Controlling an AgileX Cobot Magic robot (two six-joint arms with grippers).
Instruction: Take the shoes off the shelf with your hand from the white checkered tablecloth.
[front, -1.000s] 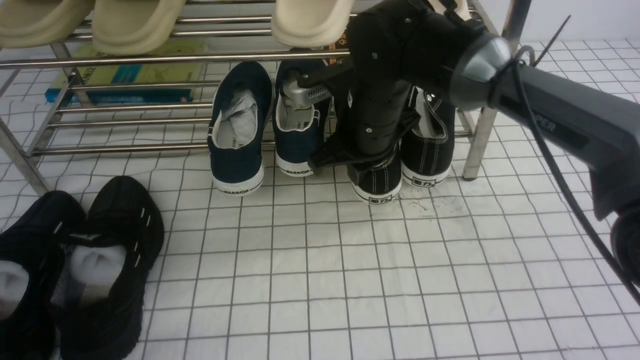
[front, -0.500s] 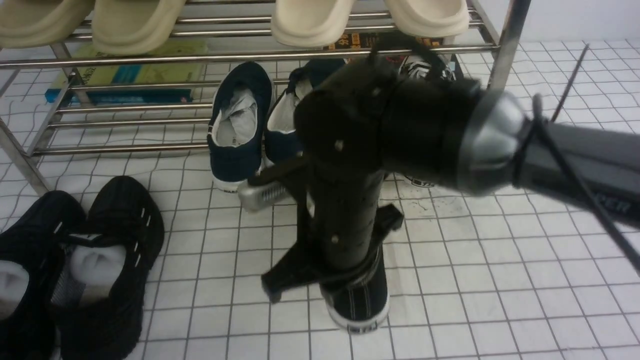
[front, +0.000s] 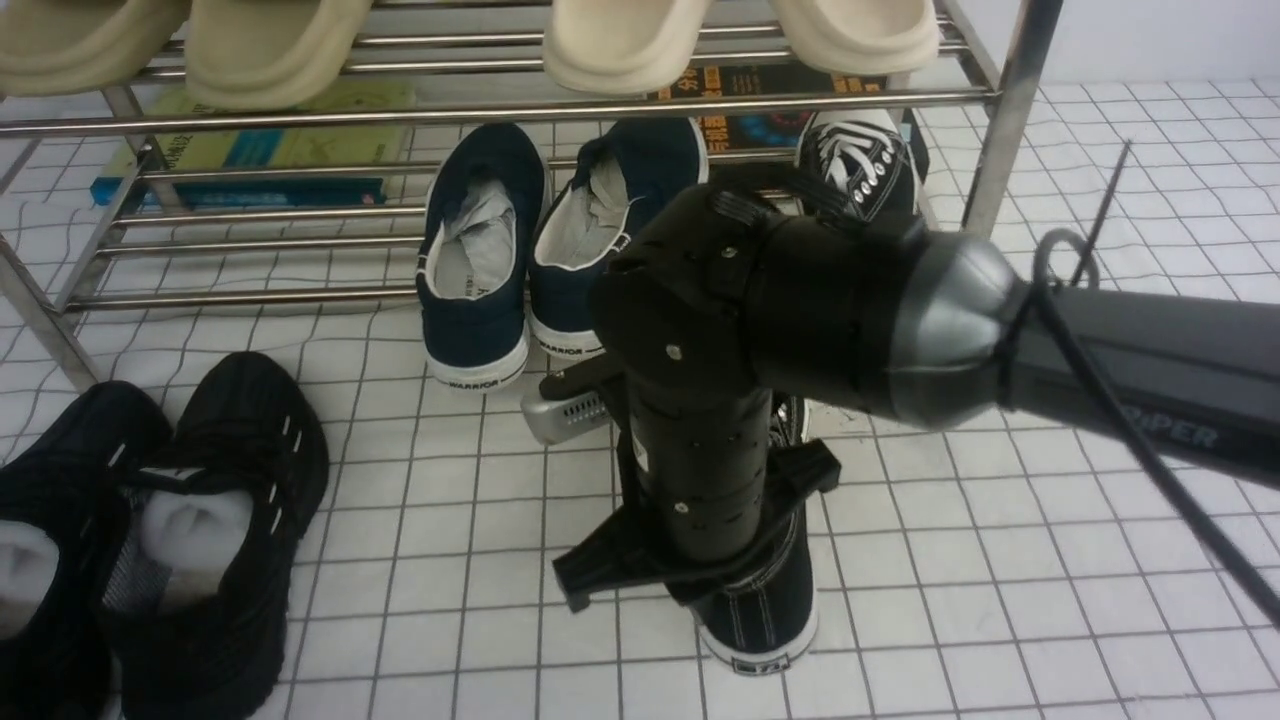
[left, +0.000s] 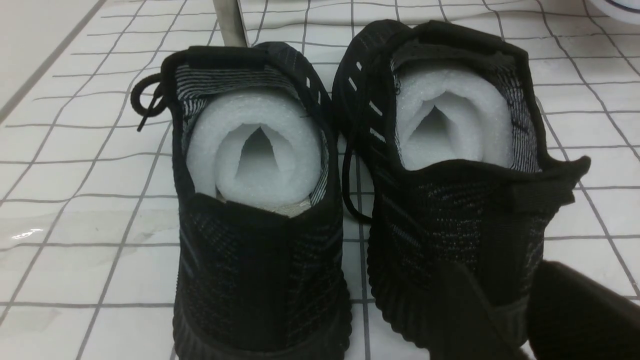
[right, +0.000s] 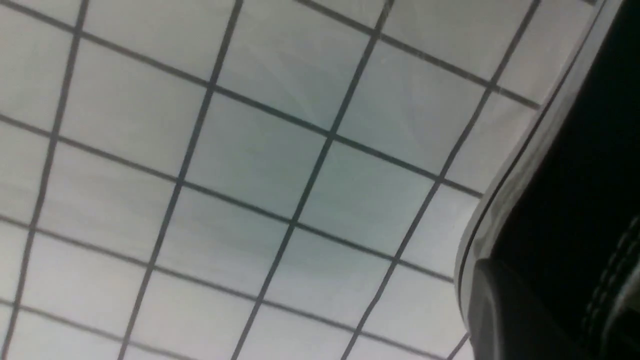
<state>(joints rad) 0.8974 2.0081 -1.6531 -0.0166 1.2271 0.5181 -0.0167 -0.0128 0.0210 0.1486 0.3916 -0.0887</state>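
Reaching across from its own right, the robot's right arm (front: 840, 320) bends down over the white checkered tablecloth (front: 450, 560), bringing its right gripper (front: 720, 580) right over one of the black canvas sneakers (front: 765, 615). That shoe sits out on the cloth in front of the shoe rack (front: 290, 120), white-edged heel towards me, with much of its upper hidden under the gripper. From here I can't tell whether those jaws are spread or pinching the shoe; the right wrist view gives me just one dark finger against its side. Its mate, the other black canvas sneaker (front: 870, 165), is on the rack's lower tier at the right, laces and pale toe showing, the rest behind the arm. Next to it on that tier stand two navy slip-ons (front: 470, 325), their white heels facing this way, and a yellow-and-blue book (front: 270, 150) lies further left. Beige clogs (front: 625, 45) line the tier above. Over on the left, a pair of all-black mesh sneakers (front: 235, 520) rests on the cloth, stuffed with white foam rolls (left: 255, 150). The left gripper (left: 505, 305) has its jaws partly open by the heel of one of them; whether they touch it, I can't say.
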